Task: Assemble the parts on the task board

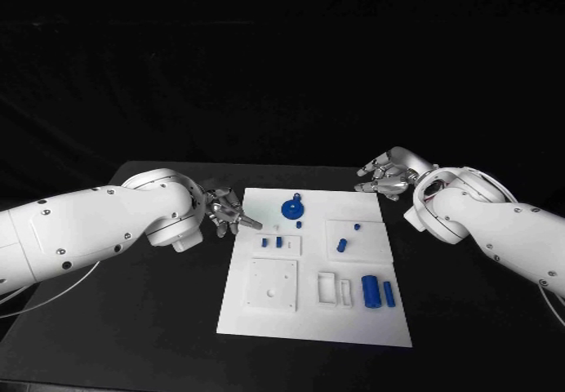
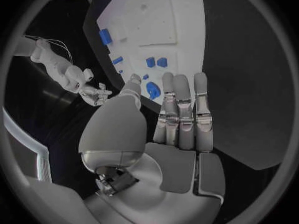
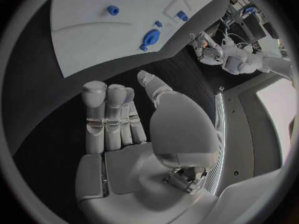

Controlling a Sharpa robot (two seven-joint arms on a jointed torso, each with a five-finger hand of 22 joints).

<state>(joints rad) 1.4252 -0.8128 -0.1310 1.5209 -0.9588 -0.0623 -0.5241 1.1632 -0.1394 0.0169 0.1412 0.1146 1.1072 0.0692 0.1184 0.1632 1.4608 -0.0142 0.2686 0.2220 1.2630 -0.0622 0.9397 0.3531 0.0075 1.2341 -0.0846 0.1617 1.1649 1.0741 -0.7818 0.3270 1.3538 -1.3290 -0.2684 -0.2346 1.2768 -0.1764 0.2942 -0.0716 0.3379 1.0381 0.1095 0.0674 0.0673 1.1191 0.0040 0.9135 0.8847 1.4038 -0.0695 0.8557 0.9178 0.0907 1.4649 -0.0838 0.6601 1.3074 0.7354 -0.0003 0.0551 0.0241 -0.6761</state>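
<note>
Both hands (image 1: 227,214) (image 1: 385,178) empty (fingers (image 2: 182,109) straight), flanking board (image 1: 271,318).

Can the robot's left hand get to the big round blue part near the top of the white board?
Probably yes. The left hand is open at the task board's left edge, and the round blue part lies close by with nothing between them.

the left hand (image 2: 181,119) hovers empty, fingers straight and apart, at the task board (image 2: 181,30) edge near a round blue part (image 2: 152,90).
</note>
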